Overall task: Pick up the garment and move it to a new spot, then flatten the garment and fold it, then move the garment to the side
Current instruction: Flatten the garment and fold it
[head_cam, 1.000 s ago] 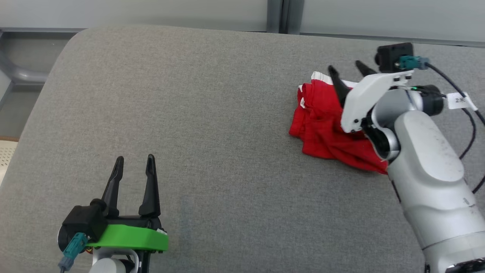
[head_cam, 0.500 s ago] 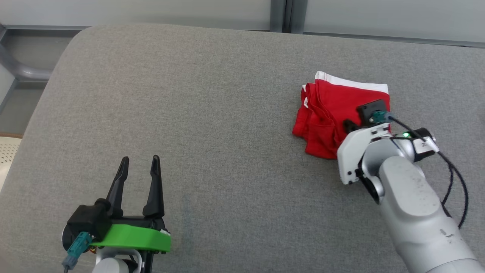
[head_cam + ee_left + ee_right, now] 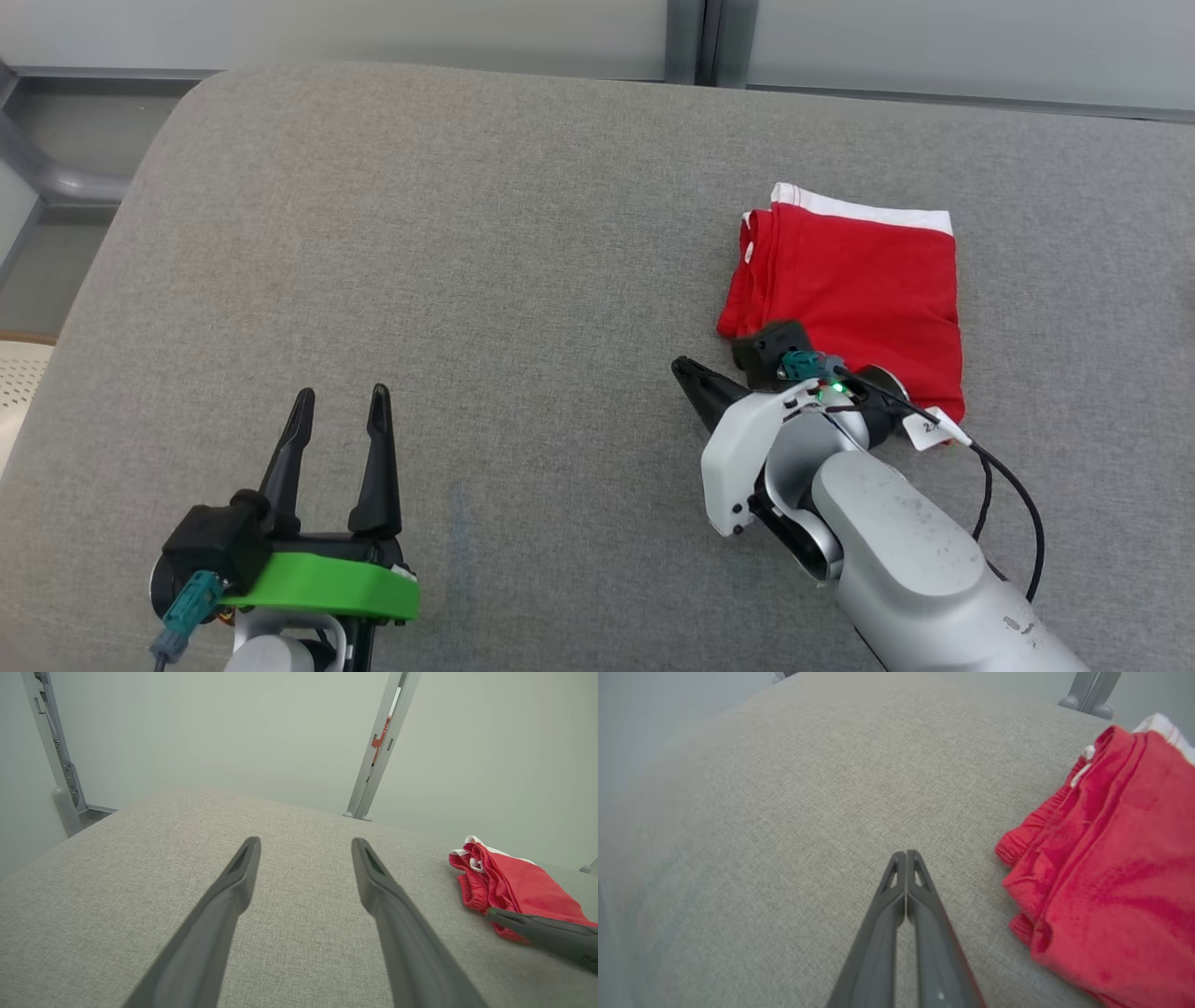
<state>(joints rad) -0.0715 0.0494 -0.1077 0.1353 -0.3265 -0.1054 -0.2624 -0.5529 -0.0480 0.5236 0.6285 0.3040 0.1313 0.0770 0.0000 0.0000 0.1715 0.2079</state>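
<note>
garment [image 3: 859,280]: red soft cloth, white band, folded rectangular; far right on bench.
bench [image 3: 448,233]: grey woven upholstery, rounded corner.
my right fingers [image 3: 705,385]: together, empty, just left of garment.
my left fingers [image 3: 375,457]: apart, near left.

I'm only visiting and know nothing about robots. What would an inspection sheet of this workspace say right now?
Surface: grey fabric pad, flat, with a rounded far-left corner.
Job's things: red garment, folded, white band along its far edge, lying on the robot's right side.
Clutter: nothing seen.
Grippers: left gripper open over bare fabric, holding nothing; right gripper shut and holding nothing, beside the garment's near-left corner.
Cables: black cable with a white tag loops off the right wrist, partly over the garment's near edge.
Surroundings: pale wall panels and a grey post behind the pad.
</note>
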